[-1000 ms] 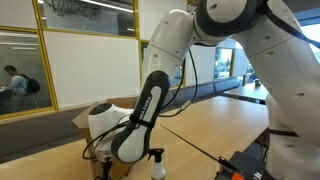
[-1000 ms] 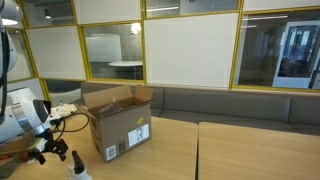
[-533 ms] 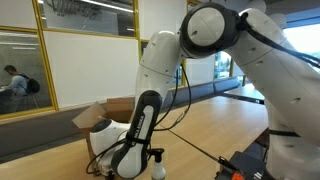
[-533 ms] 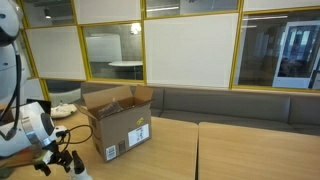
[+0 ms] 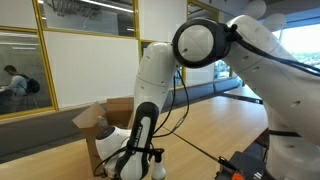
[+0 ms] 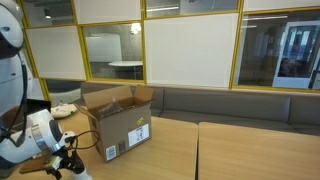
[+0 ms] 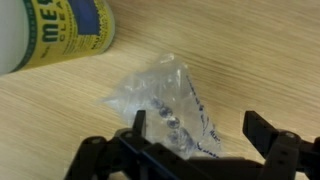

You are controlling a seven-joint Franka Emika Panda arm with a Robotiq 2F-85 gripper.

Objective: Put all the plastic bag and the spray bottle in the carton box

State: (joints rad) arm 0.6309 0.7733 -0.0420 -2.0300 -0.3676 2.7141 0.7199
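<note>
My gripper [image 7: 198, 122] hovers spread wide above the crumpled clear plastic bag [image 7: 160, 98] on the wooden worktop [image 7: 265, 55], to straddle it; the whitish yellow-labelled spray bottle [image 7: 55, 30] sits just beside

Arm [image 5: 160, 75]: white with black sections, fills the middle, bent down toward the table.
Carton box [image 5: 90, 120]: brown, flaps up, behind the arm's lower end, partly hidden.
Table [image 5: 215, 125]: light wood.
Person [image 5: 12, 80]: 1, seated far left behind yellow-framed glass.
</note>
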